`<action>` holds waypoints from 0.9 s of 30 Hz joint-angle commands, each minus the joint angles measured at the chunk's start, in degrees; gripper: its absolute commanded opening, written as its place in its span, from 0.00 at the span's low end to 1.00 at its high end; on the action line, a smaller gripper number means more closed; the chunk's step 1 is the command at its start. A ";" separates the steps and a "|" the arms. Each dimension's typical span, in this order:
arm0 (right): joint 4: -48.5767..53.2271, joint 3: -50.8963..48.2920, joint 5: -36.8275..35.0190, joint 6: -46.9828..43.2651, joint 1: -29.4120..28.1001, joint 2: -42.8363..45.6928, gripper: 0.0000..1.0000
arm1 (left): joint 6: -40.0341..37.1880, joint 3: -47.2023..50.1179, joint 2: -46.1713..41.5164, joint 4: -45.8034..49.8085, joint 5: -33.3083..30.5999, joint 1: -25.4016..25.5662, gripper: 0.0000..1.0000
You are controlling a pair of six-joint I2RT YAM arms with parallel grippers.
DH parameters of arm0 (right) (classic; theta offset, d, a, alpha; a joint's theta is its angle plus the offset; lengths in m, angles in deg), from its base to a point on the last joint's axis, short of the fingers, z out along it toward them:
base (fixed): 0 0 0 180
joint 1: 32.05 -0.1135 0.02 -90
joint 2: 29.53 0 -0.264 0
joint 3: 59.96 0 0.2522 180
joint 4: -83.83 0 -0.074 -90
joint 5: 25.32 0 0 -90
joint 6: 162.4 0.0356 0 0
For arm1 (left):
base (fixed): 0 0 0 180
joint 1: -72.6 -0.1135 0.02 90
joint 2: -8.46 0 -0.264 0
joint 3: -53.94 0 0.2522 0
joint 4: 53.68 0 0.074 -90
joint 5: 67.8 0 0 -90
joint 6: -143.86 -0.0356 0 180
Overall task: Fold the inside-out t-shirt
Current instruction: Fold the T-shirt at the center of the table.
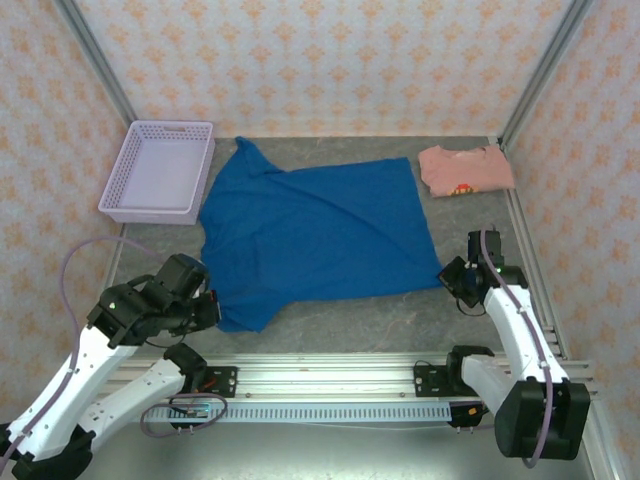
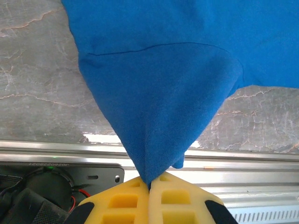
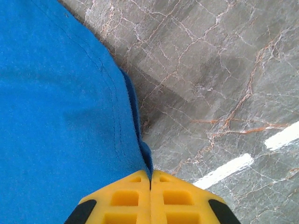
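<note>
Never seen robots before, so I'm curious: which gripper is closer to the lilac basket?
Left. The left gripper pinches the near-left corner of the blue t-shirt, a little in front of the basket; the right gripper holds its near-right corner, far across the table.

A: What lies on the grey marbled table?
B: A blue t-shirt spreads between the left gripper and the right gripper. A lavender basket sits beyond the left one, and a folded pink shirt beyond the right.
</note>
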 commanded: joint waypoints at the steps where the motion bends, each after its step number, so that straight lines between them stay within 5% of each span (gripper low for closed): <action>1: 1.54 1.64 -1.82 1.36 -1.02 -0.60 0.00 | -3.87 -1.00 2.60 -1.26 0.60 -3.50 0.00; 6: 0.38 6.71 -3.42 -2.01 -2.96 -6.54 0.00 | -9.12 -1.33 7.32 -8.22 8.35 -12.72 0.00; 27: -7.10 25.47 -5.12 -11.47 -4.99 -35.80 0.00 | -20.10 -5.84 23.27 -19.29 18.04 -31.20 0.00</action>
